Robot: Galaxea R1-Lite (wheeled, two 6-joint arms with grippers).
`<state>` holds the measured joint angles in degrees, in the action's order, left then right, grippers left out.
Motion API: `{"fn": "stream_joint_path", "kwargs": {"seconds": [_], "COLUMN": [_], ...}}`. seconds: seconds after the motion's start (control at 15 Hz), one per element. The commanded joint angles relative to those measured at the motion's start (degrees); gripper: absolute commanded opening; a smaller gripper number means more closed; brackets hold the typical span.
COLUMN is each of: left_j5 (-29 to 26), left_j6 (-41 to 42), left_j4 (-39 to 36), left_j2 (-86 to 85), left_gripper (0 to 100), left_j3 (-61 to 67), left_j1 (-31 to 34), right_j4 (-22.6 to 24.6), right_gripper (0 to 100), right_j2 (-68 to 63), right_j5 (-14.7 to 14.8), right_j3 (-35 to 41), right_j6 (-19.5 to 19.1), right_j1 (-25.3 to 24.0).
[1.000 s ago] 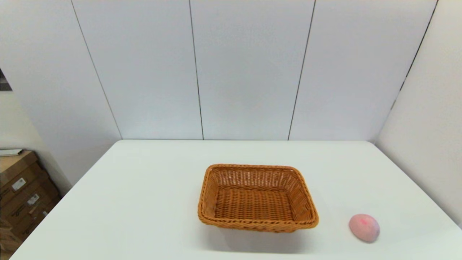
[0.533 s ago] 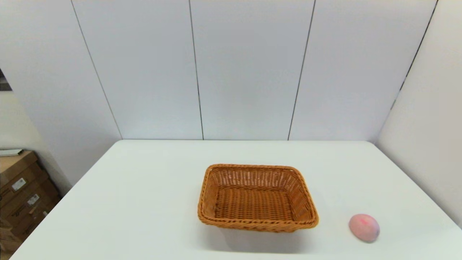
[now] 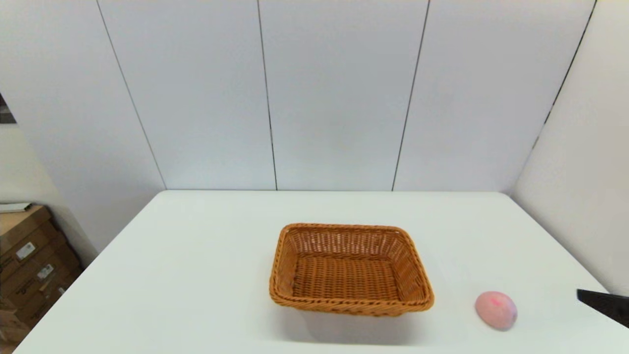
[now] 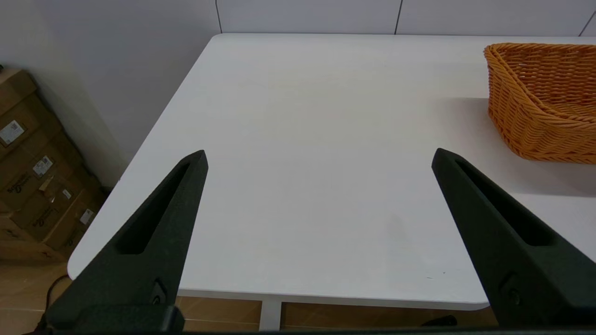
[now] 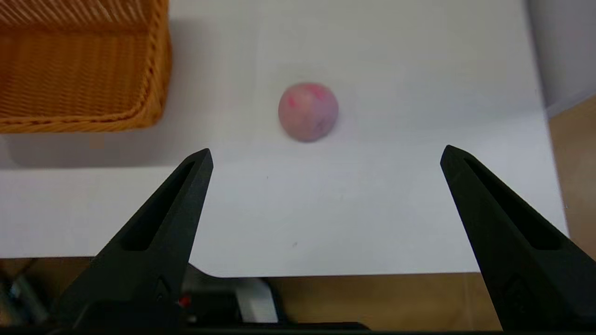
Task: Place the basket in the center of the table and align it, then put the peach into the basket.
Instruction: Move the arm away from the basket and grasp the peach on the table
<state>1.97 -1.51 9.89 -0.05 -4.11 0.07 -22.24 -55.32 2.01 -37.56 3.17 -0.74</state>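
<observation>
The basket (image 3: pixel 351 269) is sitting upright near the middle of the table (image 3: pixel 196 275), its opening facing up and nothing lying inside it. Its long axis is running left to right across the head view, with the long sides roughly parallel to the table's near edge; the near long wall is facing the robot. The peach (image 3: pixel 496 309) is resting on the table to the robot's right of the basket, apart from it and nearer the front edge. Its long axis is lying slightly slanted across the head view, and the brighter pink-red blotch is showing on its upper side.

The right gripper (image 5: pixel 326 156) is hovering over the near right part of the table, fingers spread wide and holding nothing, with the peach lying beyond the gap between them; one dark finger tip is showing at the right edge of the head view. The left gripper (image 4: pixel 319 158) is hanging at the near left of the table, fingers likewise spread wide and empty, the basket off to its side. Cardboard boxes (image 3: pixel 27 260) are standing on the floor left of the table.
</observation>
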Motion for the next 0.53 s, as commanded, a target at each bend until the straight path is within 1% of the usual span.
{"fn": "stream_joint_path", "kwargs": {"seconds": [0.07,0.13,0.2,0.27,0.33,0.4,0.53], "left_j5": [0.13,0.22,0.22,0.22,0.22,0.22,0.31], "left_j6": [-0.86,-1.04,-1.39,-1.56,-1.56,-1.56,-1.65], "left_j4": [0.05,0.05,0.05,0.05,0.05,0.05,0.05], "left_j2": [-0.04,-0.04,-0.04,-0.04,-0.04,-0.04,-0.04], "left_gripper": [100,100,100,100,100,100,100], "left_j3": [-0.02,-0.02,-0.02,-0.02,-0.02,-0.02,-0.02], "left_j1": [0.01,0.01,0.01,0.01,0.01,0.01,0.01], "right_j4": [2.81,2.90,4.75,8.44,10.37,14.76,16.70], "right_gripper": [100,100,100,100,100,100,100], "right_j2": [-32.48,-35.21,-38.55,-41.27,-42.50,-45.93,-49.71], "right_j5": [0.19,0.10,0.10,0.36,0.45,0.54,0.45], "right_j3": [-5.68,-5.51,-5.51,-4.72,-4.36,-3.75,-3.84], "right_j6": [3.07,3.33,4.13,4.65,4.65,4.83,5.09], "right_j1": [-1.19,-1.19,-1.10,-1.01,-0.84,-0.57,-0.57]}}
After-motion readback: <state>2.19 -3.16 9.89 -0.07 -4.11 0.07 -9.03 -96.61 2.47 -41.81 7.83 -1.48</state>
